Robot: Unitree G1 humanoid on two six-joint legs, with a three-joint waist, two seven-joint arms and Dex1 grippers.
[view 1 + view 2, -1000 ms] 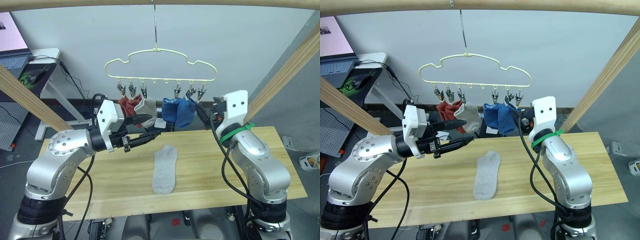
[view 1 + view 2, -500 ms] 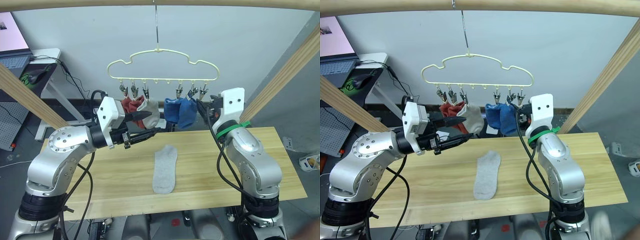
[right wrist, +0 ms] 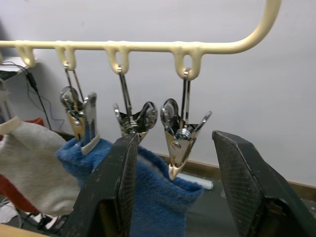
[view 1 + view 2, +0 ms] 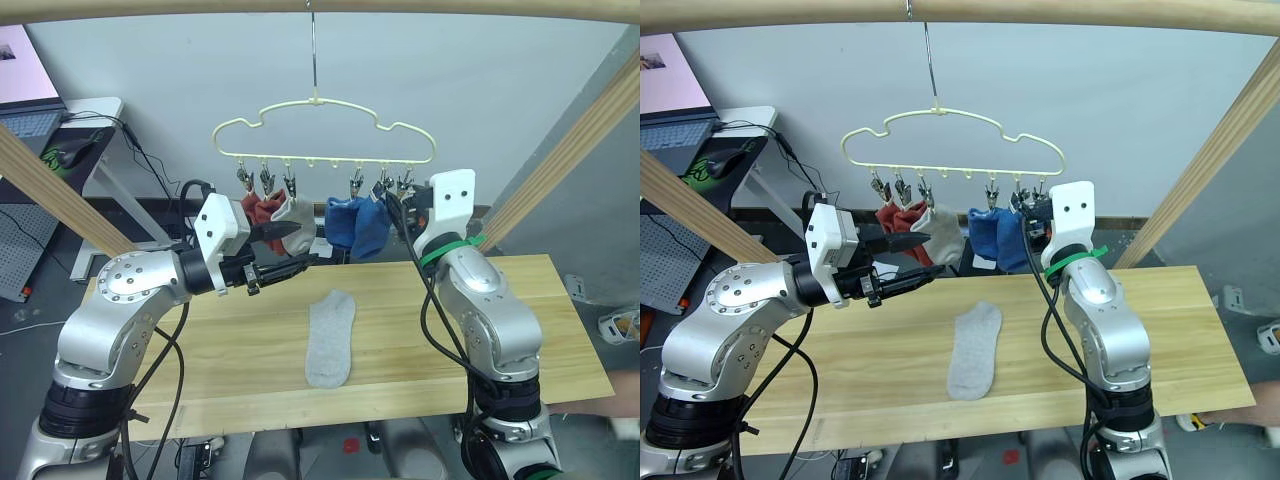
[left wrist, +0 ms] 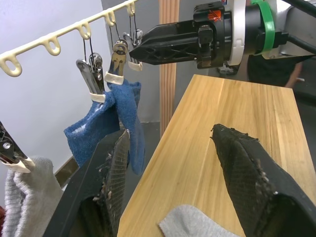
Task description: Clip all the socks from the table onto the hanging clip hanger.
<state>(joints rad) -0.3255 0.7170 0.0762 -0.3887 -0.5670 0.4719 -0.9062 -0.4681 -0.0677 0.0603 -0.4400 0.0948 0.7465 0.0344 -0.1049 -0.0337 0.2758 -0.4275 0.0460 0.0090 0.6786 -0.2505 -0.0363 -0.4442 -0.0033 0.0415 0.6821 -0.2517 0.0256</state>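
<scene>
The pale yellow clip hanger [image 4: 320,125] hangs from a pole above the table [image 4: 200,350]. Two rust red socks [image 4: 256,210], one light grey sock [image 4: 296,214] and two blue socks [image 4: 358,224] are clipped to it. Another light grey sock [image 4: 330,336] lies flat on the table's middle. My left gripper [image 4: 305,250] is open and empty, hovering in front of the hanging grey sock. My right gripper [image 3: 175,137] is open at the hanger's right end, its fingers on either side of an empty metal clip [image 3: 178,132] next to the blue socks [image 3: 143,187].
A round wooden pole [image 4: 320,8] runs overhead, with slanted wooden beams at left [image 4: 55,195] and right [image 4: 585,125]. A desk with a laptop [image 4: 40,120] stands behind at left. A person's arm [image 4: 1250,408] shows low beyond the table's right end.
My right arm has moved slightly left, its gripper still at the rightmost clips. The hanger swayed slightly. The left arm and the sock on the table stayed put.
</scene>
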